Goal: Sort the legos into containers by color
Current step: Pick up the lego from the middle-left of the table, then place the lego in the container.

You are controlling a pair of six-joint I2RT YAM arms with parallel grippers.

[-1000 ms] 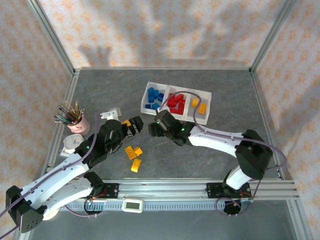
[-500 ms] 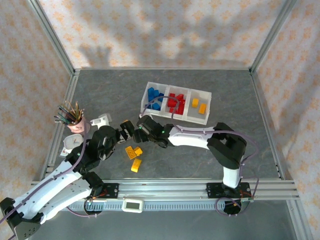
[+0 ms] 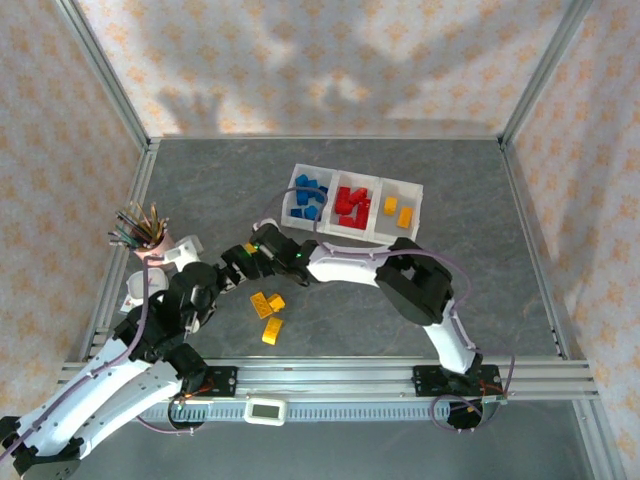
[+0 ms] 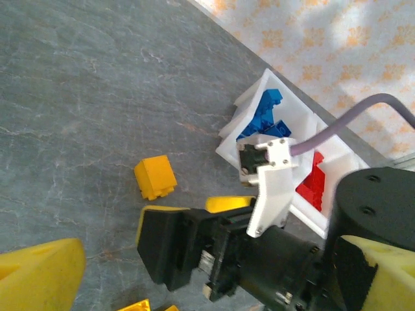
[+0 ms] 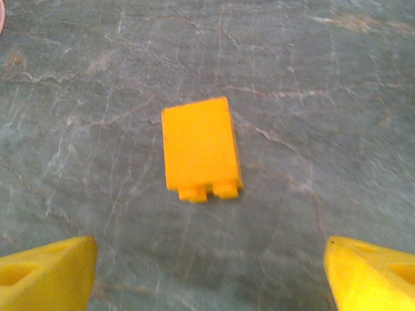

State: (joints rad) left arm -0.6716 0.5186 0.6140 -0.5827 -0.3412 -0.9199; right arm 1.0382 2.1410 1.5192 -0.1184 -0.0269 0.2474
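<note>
The left arm (image 3: 110,370) rose from the near-left corner and bent inward. Its left gripper (image 3: 228,272) sat high over the grey table (image 3: 480,200), jaws spread wide with nothing in them. The right arm (image 3: 345,265) lay folded far across to the left, and the right gripper (image 5: 207,269) pointed down with its fingertips wide apart and empty. One oblong yellow lego (image 5: 201,149) lay flat just ahead of them, untouched; from above it was partly visible between the two grippers. A pink pencil cup (image 3: 150,245) stood left of both grippers. Three more yellow legos (image 3: 271,330) lay loose near them. Further right, the tray (image 3: 360,178) held blue legos (image 3: 308,195), red legos (image 3: 350,205) and orange-yellow legos (image 3: 398,212), one colour per compartment.
</note>
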